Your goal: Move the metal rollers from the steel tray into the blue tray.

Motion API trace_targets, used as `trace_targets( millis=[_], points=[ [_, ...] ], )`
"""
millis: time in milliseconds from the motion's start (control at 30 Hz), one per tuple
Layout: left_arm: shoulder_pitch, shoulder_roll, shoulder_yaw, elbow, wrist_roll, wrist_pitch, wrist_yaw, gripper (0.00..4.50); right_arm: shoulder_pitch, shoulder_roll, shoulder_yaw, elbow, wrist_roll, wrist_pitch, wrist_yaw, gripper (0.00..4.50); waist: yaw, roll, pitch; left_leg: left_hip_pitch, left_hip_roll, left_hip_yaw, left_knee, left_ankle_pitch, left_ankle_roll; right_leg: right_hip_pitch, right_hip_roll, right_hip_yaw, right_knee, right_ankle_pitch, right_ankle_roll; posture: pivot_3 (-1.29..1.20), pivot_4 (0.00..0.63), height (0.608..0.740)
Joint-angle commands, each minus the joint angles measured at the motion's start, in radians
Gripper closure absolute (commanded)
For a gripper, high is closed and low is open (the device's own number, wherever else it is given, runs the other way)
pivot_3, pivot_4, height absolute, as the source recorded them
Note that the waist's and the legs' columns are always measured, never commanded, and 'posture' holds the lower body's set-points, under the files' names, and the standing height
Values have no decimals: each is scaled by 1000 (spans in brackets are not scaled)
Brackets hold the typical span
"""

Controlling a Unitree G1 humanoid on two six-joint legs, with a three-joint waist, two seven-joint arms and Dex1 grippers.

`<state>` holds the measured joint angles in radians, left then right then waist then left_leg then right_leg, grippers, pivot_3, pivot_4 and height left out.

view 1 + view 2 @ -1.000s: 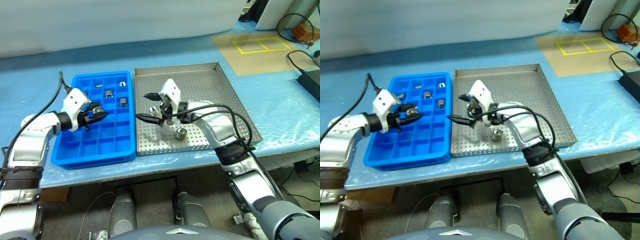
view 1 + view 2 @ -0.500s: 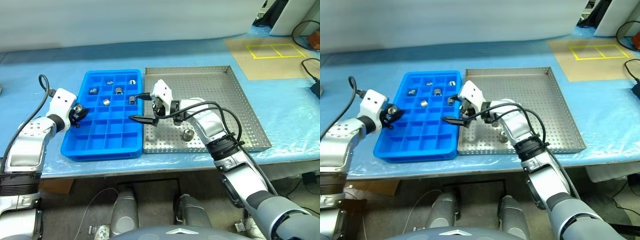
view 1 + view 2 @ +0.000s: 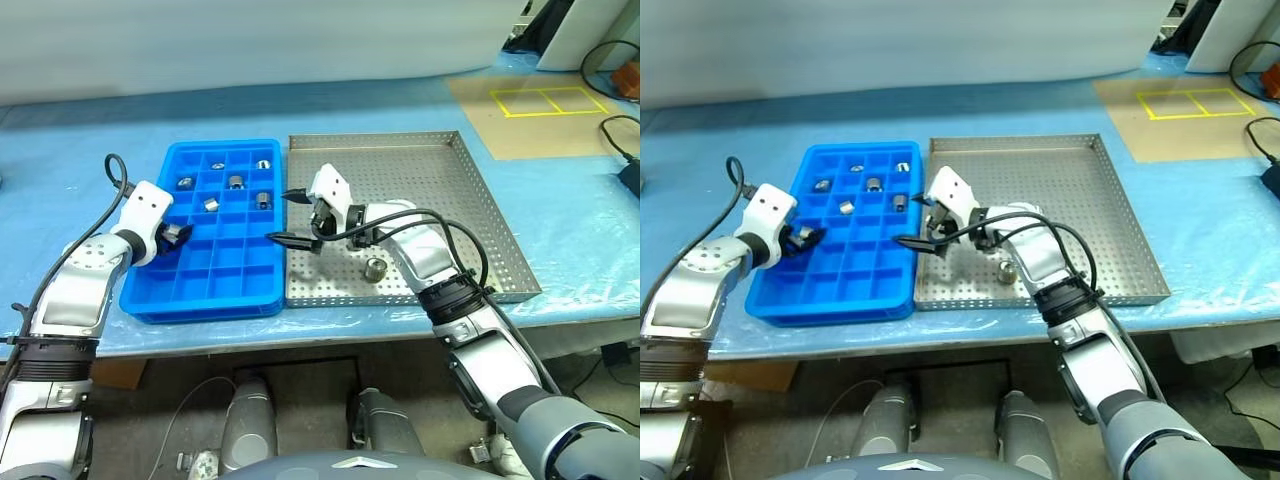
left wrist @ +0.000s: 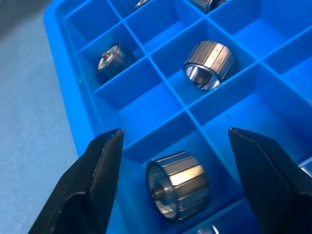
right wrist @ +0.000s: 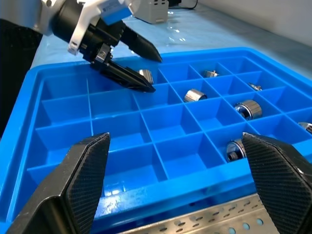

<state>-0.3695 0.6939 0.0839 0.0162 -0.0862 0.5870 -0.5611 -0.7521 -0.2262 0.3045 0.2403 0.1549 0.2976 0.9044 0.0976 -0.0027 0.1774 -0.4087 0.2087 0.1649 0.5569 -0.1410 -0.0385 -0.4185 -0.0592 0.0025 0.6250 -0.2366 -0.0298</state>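
The blue tray lies left of the steel tray. Several metal rollers sit in its far cells. My left gripper hangs open over the tray's left cells. In the left wrist view a roller lies on its side in a cell between the spread fingers, untouched. My right gripper is open and empty, pointing left over the seam between the two trays. One roller stands in the steel tray near its front rim.
Both trays rest on a table under blue sheeting, close to its front edge. At the back right lies a cardboard sheet with yellow taped squares. Black cables run at the far right.
The left gripper has sunk toward the blue tray's left cells and opened, and the roller it held now lies in a cell. The right gripper stays open in about the same place.
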Motion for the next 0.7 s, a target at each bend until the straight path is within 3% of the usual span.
trace_targets(
  millis=[33, 267, 467, 700],
  points=[
    [-41, 6, -3, -28, -9, -17, -21, 1070, 12, -21, -25, -58, -4, -2, -9, 0, 0, 0, 0, 0, 0, 0, 0, 0, 0, 0, 0, 0, 0, 0, 0, 35, 150, 740],
    [-173, -28, -33, -78, -114, -27, -155, 1070, 58, -87, -69, -118, 6, 32, -40, 0, -1, 0, 0, -2, 0, -2, 2, 0, 0, 0, 0, -1, 0, 0, 0, -27, 150, 740],
    [-413, -181, -201, 282, -20, -217, -212, 1070, 112, -151, -130, -194, 4, 76, -92, 0, -7, 1, 0, 0, -1, -2, 5, 1, 1, 3, 0, 0, 2, 1, 0, -146, 150, 740],
    [-592, -335, -347, 687, 97, -456, -310, 1070, 177, -197, -182, -303, 9, 140, -152, 0, -46, 0, 0, 1, -1, -2, 5, 1, 2, 4, 1, 1, 0, 4, 5, -266, 150, 740]
  ],
)
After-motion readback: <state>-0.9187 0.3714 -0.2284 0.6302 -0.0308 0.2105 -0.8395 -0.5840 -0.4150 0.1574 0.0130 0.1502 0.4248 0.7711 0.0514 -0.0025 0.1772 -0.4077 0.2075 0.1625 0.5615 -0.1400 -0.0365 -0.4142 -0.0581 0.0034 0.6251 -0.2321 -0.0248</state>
